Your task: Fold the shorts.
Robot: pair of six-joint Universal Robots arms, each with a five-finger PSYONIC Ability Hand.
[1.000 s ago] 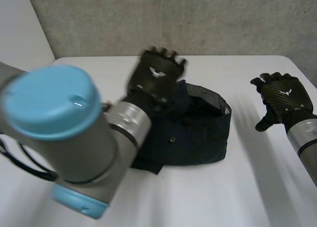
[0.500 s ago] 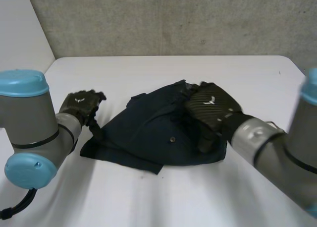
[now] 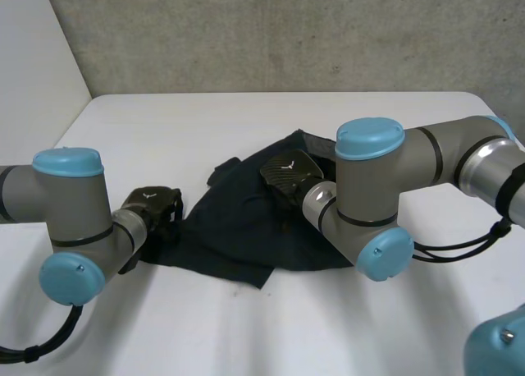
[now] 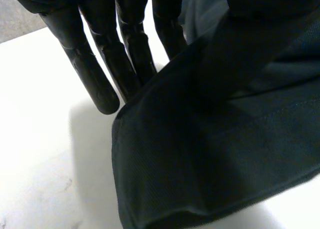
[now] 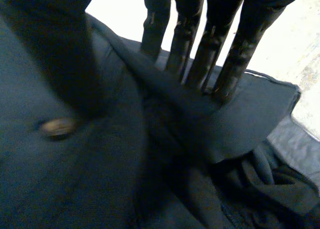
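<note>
Left hand (image 3: 153, 207) is pinching the left-end corner of the shorts (image 3: 238, 228) lying on the table (image 3: 164, 130), right hand (image 3: 287, 172) is pinching a middle fold by the button (image 5: 57, 127), the cloth looking soft and limp, likely best gripped at hems.

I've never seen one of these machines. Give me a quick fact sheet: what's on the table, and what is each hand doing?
Item: dark navy shorts, rumpled, on the white table
Left hand: at the shorts' corner nearest it, straight fingers under the edge, thumb on top, pinching
Right hand: at the shorts' middle, fingers under a fold, thumb on top, pinching
Detail: a button beside the right thumb
Fold: not yet neat
</note>
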